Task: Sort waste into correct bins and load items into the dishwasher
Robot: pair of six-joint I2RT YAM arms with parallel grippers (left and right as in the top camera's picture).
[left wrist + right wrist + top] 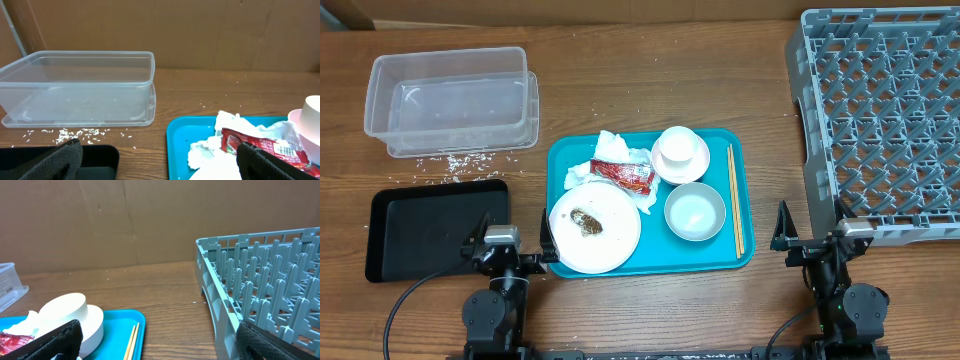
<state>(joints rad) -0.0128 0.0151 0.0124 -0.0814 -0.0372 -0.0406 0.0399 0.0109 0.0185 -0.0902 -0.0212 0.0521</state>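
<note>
I see both claws spread fully wide and empty: left gripper (512, 243) by the teal tray's (712, 252) near-left corner, right gripper (812, 238) off its near-right corner. On the tray sit plate (615, 240), 3 bowls (695, 212), chopsticks (735, 200), napkin (616, 150) and wrapper (623, 174). The clear tub (450, 100) and black tray (420, 235) lie to its left, the rack (885, 120) to its right.

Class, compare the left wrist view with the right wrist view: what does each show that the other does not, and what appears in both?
Only the left wrist view: the loose white rice grains and a corner of the shallow black rectangular tray. Only the right wrist view: the square grey plastic dish rack and the thin light wooden chopsticks. Both: the teal serving tray, the red printed snack wrapper, the crumpled white paper napkin and a small white bowl.
</note>
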